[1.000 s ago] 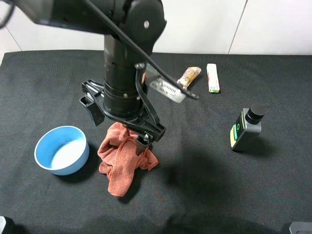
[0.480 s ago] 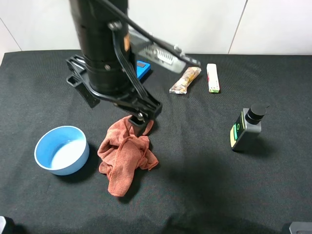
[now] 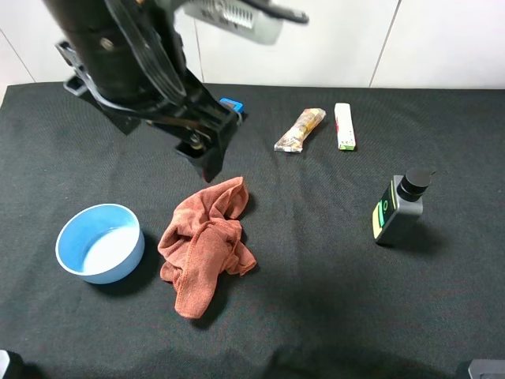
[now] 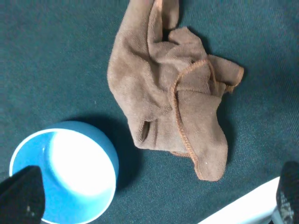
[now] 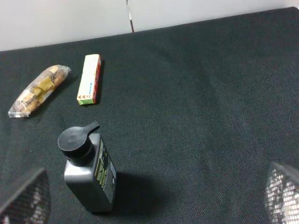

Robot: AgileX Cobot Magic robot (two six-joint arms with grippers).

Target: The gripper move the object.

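A crumpled rust-orange cloth (image 3: 207,245) lies on the black table, right of a blue bowl (image 3: 100,242). My left gripper (image 3: 203,156) hangs in the air above and behind the cloth, apart from it, open and empty. In the left wrist view the cloth (image 4: 173,88) and the bowl (image 4: 63,177) lie far below, with my left gripper (image 4: 154,200) spread wide and one dark fingertip (image 4: 21,198) at each lower corner. My right gripper (image 5: 152,193) is open and empty, looking at a grey bottle (image 5: 88,170) with a black cap.
The grey bottle (image 3: 397,209) stands at the right. A wrapped snack bar (image 3: 300,130) and a white-green box (image 3: 344,126) lie at the back. A small blue object (image 3: 231,105) sits behind the left arm. Part of a white object shows in the left wrist view.
My left arm has risen and drawn back to the left, off the cloth. The cloth stays on the table, its upper fold now uncovered. Nothing else moved.
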